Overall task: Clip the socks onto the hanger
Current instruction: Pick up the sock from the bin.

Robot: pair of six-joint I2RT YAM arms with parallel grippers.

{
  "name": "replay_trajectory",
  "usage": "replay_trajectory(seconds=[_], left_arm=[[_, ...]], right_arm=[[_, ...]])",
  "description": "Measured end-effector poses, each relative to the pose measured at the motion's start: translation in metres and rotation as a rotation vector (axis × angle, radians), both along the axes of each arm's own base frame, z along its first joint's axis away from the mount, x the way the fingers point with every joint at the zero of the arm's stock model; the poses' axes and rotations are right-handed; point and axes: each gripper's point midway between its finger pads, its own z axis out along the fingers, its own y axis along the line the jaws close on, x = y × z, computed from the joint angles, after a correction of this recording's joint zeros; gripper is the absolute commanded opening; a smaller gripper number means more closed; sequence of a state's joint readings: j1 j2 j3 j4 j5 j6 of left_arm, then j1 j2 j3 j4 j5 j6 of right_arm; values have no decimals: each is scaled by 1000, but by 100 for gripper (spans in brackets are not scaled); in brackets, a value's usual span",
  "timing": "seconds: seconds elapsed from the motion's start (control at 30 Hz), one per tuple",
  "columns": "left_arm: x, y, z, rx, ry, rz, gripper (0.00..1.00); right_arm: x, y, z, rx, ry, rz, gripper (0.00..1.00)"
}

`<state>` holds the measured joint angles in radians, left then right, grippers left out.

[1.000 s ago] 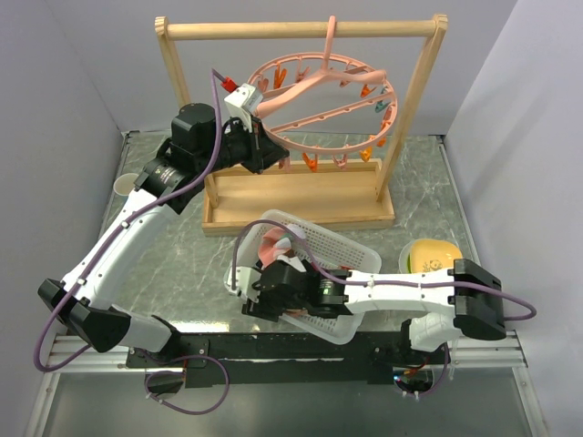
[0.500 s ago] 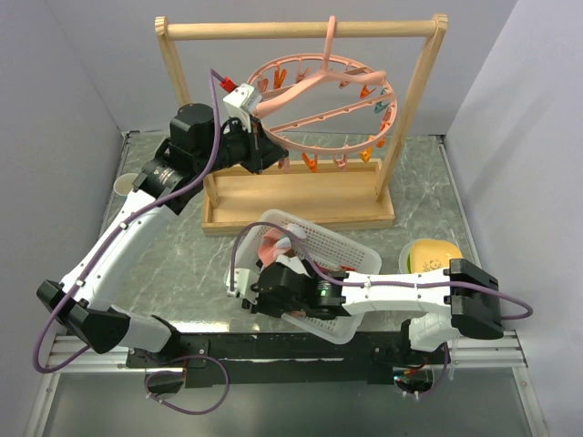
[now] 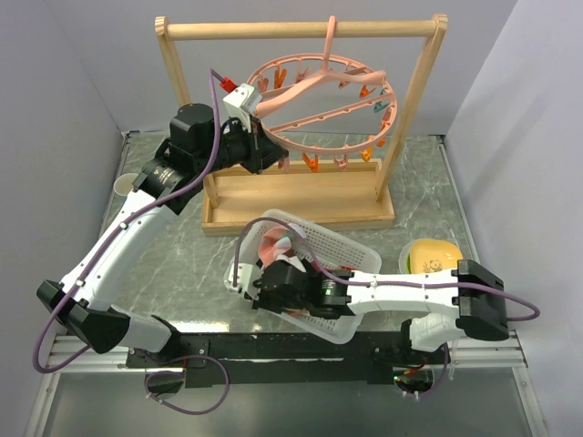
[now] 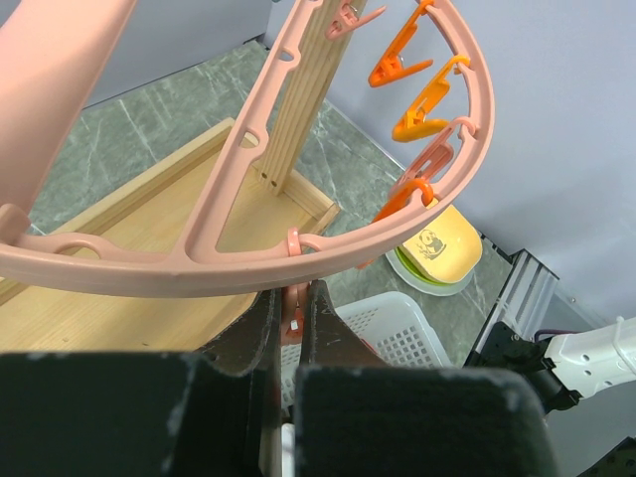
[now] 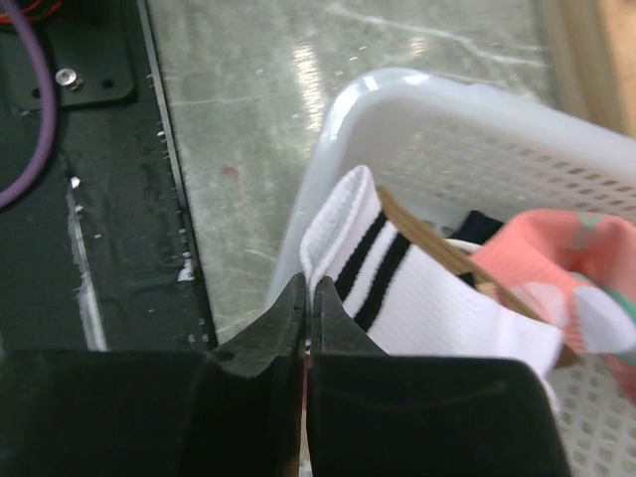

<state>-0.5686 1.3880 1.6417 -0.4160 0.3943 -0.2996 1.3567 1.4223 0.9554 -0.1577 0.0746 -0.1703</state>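
The salmon-pink ring hanger (image 3: 328, 105) hangs by its hook from the wooden rack, orange clips dangling round its rim. My left gripper (image 3: 264, 153) is up at the ring's left edge (image 4: 298, 243), shut on a pink clip (image 4: 291, 316) that hangs just under the ring. The socks lie in the white mesh basket (image 3: 339, 242): a white sock with black stripes (image 5: 427, 298), a pink one (image 5: 556, 268), a tan one (image 5: 437, 248) and a black one (image 5: 484, 227). My right gripper (image 5: 309, 288) is down at the basket's near left corner, shut on the white sock's cuff.
The wooden rack (image 3: 301, 30) stands on its plank base (image 3: 301, 196) behind the basket. A yellow object in a green bowl (image 3: 433, 255) sits right of the basket. A small white cup (image 3: 121, 185) stands at the far left. Walls close in on both sides.
My right gripper has closed from open onto the white sock's cuff, its wrist shifting slightly. The left arm and the hanger have not moved.
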Motion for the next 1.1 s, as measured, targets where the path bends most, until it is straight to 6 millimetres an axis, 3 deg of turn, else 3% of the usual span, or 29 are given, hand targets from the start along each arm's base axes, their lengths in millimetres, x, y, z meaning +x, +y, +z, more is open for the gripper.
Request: replay_trajectory(seconds=[0.1, 0.2, 0.3, 0.47, 0.6, 0.8, 1.1], left_arm=[[0, 0, 0, 0, 0, 0, 1], [0, 0, 0, -1, -1, 0, 1], [-1, 0, 0, 0, -1, 0, 1], [0, 0, 0, -1, -2, 0, 1], [-1, 0, 0, -1, -2, -1, 1], [-2, -2, 0, -2, -2, -5, 1], [-1, -5, -3, 5, -2, 12, 1]], right_arm=[[9, -4, 12, 20, -42, -35, 0], [28, -13, 37, 68, -106, -112, 0], [54, -26, 71, 147, -163, -217, 0], [99, -47, 149, 336, -248, -405, 0], [125, -64, 182, 437, -258, -505, 0], [156, -89, 189, 474, -248, -614, 0], [166, -97, 196, 507, -239, -638, 0]])
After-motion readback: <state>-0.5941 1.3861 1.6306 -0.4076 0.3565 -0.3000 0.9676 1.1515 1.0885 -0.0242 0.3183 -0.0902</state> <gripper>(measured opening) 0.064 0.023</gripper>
